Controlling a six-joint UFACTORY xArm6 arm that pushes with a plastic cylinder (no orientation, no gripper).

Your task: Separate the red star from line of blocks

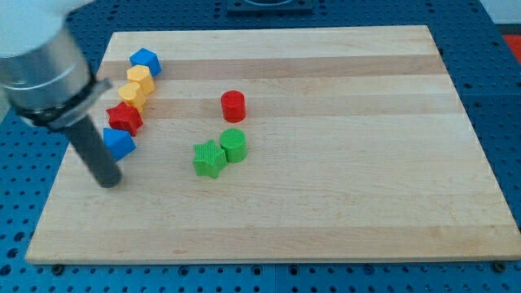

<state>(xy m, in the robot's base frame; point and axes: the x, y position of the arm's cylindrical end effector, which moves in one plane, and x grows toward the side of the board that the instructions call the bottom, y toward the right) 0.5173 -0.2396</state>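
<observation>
The red star (125, 118) lies in a line of blocks at the view's left of the wooden board (326, 163). From the top the line runs: a blue block (145, 61), a yellow block (140, 78), a second yellow block (132, 94), the red star, then a blue block (119, 143). The blocks touch or nearly touch. My tip (108, 182) rests on the board just below and left of the lower blue block, a little apart from it. The rod rises up and to the left.
A red cylinder (233, 105) stands near the board's middle. Below it a green cylinder (234, 145) touches a green star (209, 158). The board's left edge is close to my tip. Blue perforated table surrounds the board.
</observation>
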